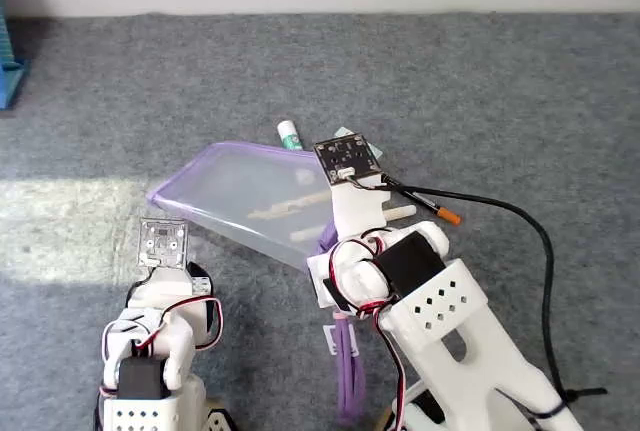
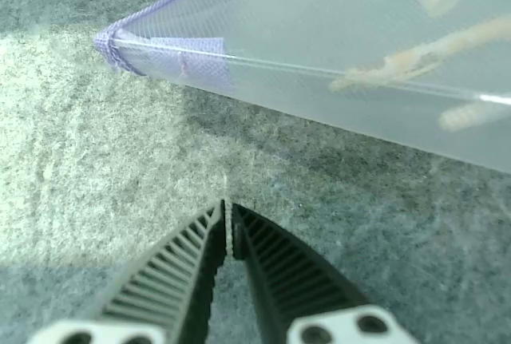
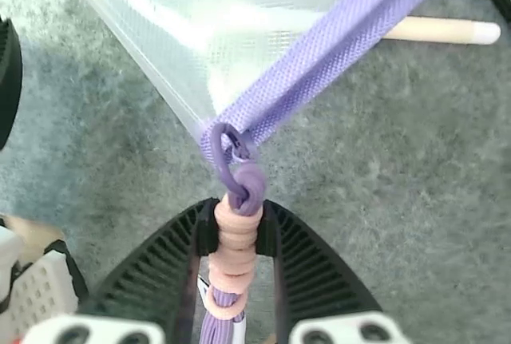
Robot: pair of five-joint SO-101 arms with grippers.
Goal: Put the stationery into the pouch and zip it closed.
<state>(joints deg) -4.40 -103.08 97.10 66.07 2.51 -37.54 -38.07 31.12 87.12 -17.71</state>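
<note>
at the far left edge a blue thing [image 1: 8, 71] is sitting on the grey carpet [image 1: 520, 101], and a patch of light [image 1: 60, 221] is falling across the carpet beside the left arm. the left gripper [image 2: 229, 228] is hanging low over bare carpet, its jaws pressed together with nothing between them, near the pouch's purple-bound corner but not touching it. the pouch [image 1: 250, 191] – clear, with purple edging – is lying slantwise in the middle of the carpet, between the two arms, and pale sticks inside [image 2: 415, 57] are showing through its wall. a green tube with a white cap [image 1: 290, 133] is poking out at the pouch's far edge; whether it is inside or just beside, i cannot tell. to the right, the right gripper [image 3: 236, 212] is pinching the beaded pull cord [image 3: 237, 236], whose purple loop is hooked through the zip slider at the pouch's corner, and the right arm is covering that corner from above. a pale stick [image 3: 439, 30] is lying on the carpet just beside the pouch, part of it hidden behind the purple edging, and a thin dark stick with an orange tip [image 1: 447, 216] is lying nearby. a black cable [image 1: 545, 281] is curving along the right side.
</note>
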